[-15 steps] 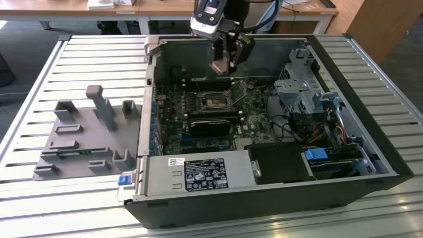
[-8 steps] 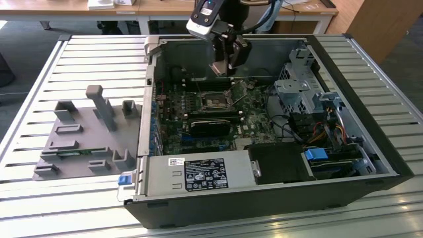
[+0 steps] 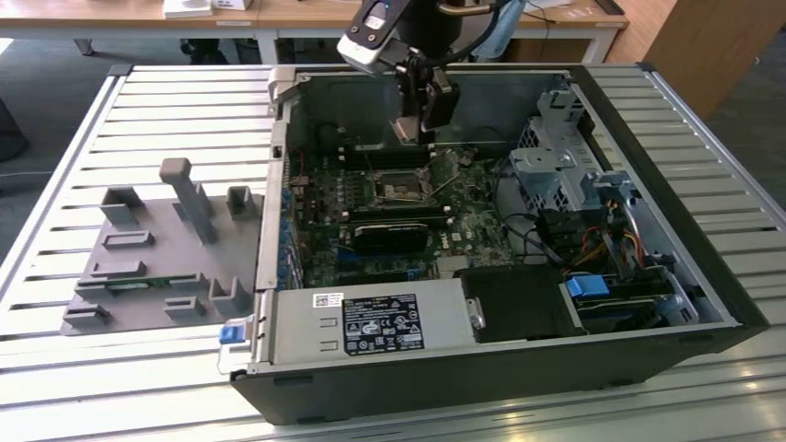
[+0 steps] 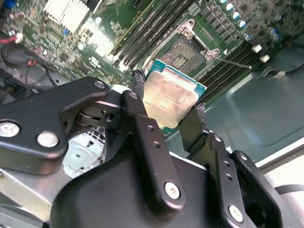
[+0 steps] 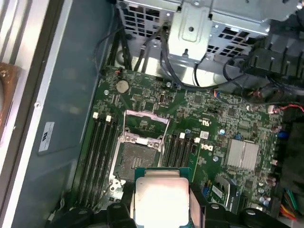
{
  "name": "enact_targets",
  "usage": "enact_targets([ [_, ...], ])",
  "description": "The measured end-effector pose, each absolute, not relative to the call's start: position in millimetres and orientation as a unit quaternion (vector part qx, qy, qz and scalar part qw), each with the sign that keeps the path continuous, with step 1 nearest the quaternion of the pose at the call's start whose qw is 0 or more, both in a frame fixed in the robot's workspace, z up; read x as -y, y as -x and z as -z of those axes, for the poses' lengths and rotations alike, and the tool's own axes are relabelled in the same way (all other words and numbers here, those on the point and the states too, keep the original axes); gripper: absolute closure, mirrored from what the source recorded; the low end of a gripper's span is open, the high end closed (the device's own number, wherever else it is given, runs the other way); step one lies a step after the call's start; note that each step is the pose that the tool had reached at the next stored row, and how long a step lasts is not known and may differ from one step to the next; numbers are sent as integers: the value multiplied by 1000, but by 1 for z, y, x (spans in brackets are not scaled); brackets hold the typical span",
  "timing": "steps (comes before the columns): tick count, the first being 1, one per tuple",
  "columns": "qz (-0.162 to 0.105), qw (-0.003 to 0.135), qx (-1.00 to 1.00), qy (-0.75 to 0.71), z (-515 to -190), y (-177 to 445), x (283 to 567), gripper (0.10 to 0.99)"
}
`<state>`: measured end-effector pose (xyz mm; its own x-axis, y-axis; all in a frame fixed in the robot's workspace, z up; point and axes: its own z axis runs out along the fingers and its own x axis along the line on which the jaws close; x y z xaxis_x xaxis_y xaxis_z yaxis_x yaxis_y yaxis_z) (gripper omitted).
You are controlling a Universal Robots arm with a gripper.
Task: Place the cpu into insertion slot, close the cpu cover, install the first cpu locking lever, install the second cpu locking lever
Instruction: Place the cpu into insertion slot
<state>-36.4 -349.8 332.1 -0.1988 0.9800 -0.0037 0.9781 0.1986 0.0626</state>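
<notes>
cpu (image 4: 169, 100), just one, sits clamped in the pincer (image 4: 168, 94) above one seemingly open insertion slot (image 5: 130, 159).

Silver-topped cpu (image 4: 170, 97), green motherboard (image 5: 209, 118)

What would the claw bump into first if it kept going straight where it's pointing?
Probably the insertion slot on the motherboard. The claw, shut on the cpu, points toward it with nothing between, though depth is hard to judge, so it might land beside it.
</notes>
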Motion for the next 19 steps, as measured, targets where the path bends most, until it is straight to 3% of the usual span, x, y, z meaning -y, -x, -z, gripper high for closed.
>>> enact_targets([
  [19,-19,25,-731,-681,-319,36,350,545],
])
